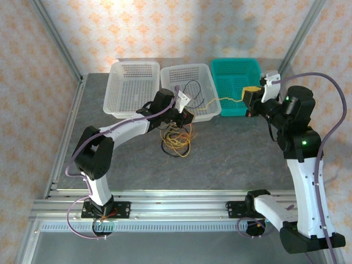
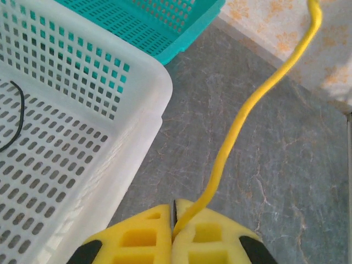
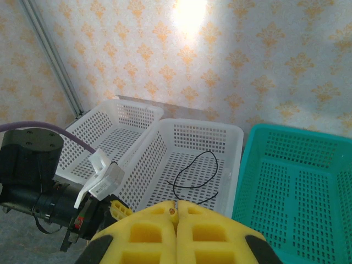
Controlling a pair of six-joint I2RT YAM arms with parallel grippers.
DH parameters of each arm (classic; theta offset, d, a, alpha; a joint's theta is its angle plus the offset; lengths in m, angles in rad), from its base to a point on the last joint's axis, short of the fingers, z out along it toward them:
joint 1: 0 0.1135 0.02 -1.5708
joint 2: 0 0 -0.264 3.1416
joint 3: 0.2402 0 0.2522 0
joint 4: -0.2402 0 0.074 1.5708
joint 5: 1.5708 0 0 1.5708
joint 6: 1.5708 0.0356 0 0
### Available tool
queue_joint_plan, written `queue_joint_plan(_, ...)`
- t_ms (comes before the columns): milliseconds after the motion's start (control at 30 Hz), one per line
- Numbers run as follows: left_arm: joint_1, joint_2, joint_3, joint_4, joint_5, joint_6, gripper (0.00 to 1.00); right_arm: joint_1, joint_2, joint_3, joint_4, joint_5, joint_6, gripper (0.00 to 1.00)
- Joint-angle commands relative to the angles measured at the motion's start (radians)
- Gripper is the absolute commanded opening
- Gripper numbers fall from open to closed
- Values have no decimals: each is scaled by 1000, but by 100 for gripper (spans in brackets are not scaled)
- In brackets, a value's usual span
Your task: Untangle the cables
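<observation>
Left fingers [image 2: 159, 234] are pressed together on the yellow cable [image 2: 236, 132], at the front edge of the middle white basket [image 1: 187, 66]. From there the yellow cable runs nearly straight, off the bench [image 1: 236, 154], past the front of the teal basket [image 1: 236, 60] to the right fingers [image 1: 250, 98]. In the right wrist view the right fingers [image 3: 159, 225] are closed pad to pad, with a small cable tip at the seam. The tangle of cables [image 1: 176, 142], yellow, black and orange-red, lies on the bench just in front of the middle white basket. One black cable [image 3: 195, 176] lies looped inside that basket.
</observation>
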Motion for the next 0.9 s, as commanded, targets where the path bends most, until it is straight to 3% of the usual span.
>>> queue_joint_plan(0,-4,-44,-2,45,-27,-25,0,8,-17,9,69,21,23,0)
queue_joint_plan(67,-4,-68,-23,67,-67,-40,0,7,-20,3,81,51,35,3)
queue_joint_plan(233,-1,-133,-93,179,-141,-117,0,8,-57,-41,150,179,94,41)
queue_joint_plan(367,3,-186,-150,281,-245,-224,0,7,-119,-127,242,373,201,60)
queue_joint_plan(533,16,-263,-233,396,-344,-345,0,7,-131,-233,272,392,277,60)
queue_joint_plan(733,22,-360,-311,449,-361,-371,0,29,-45,-354,310,90,363,57)
queue_joint_plan(867,23,-397,-345,447,-362,-359,0,154,43,-431,407,-14,441,55)
